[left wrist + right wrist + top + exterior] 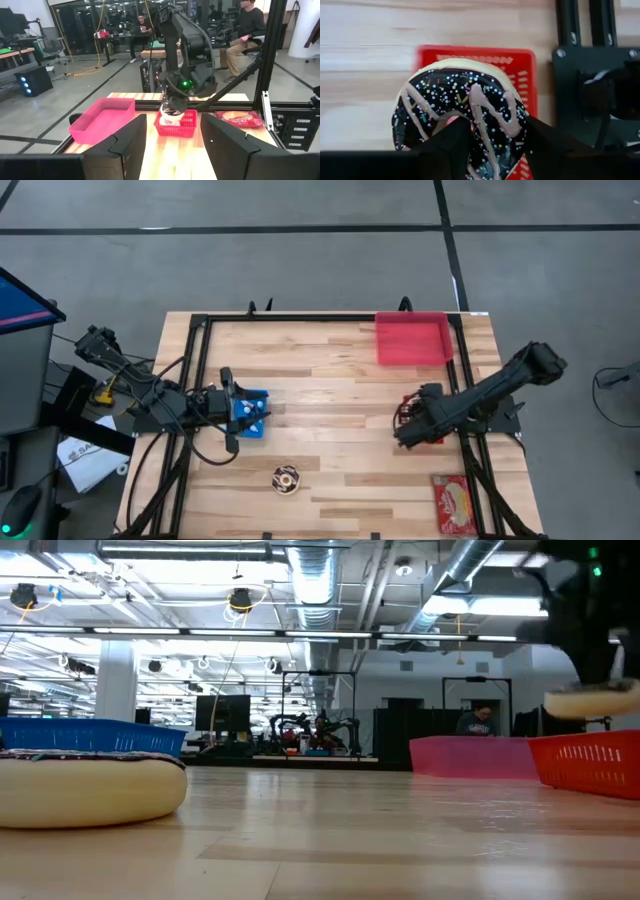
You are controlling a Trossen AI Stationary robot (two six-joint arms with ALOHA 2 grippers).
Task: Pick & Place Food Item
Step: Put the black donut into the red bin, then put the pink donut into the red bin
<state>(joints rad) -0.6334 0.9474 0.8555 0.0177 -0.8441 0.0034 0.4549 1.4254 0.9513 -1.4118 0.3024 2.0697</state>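
Right gripper (492,145) clenched on chocolate sprinkle donut (460,112), hanging right above red basket (522,62), probably drop spot. Left gripper (172,145) idle, jaws apart, empty.

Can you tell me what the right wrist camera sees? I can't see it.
The right gripper holds a chocolate donut with sprinkles and a pale icing drizzle, just above a small red basket on the wooden table. A black frame stands beside the basket.
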